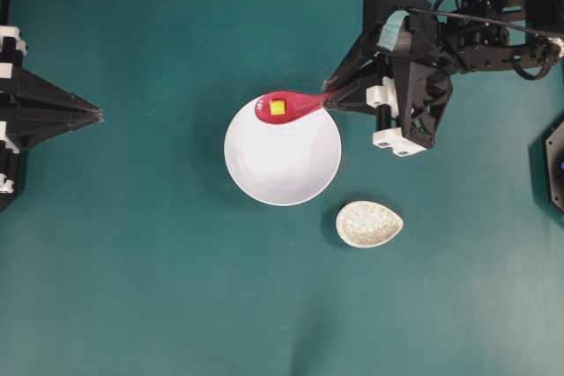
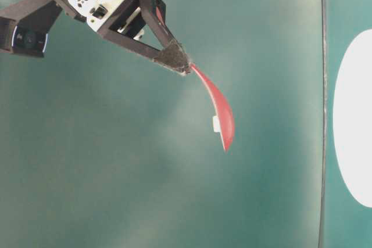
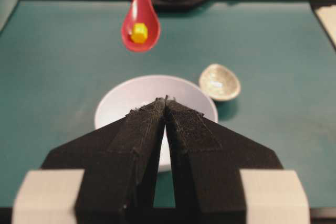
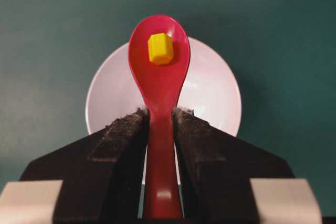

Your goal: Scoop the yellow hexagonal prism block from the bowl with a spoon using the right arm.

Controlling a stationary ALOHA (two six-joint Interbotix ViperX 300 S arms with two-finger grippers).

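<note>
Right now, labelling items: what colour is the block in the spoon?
Yellow block; right wrist view.

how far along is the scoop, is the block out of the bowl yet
Looks essentially done: the yellow block sits in the spoon, lifted clear above the bowl, which looks empty. In hand: the right gripper is shut on the spoon's handle. The left gripper is shut and idle. Left: only keeping the spoon level.

Yellow block (image 4: 160,48) in red spoon (image 4: 159,85) above white bowl (image 4: 215,93).
</note>
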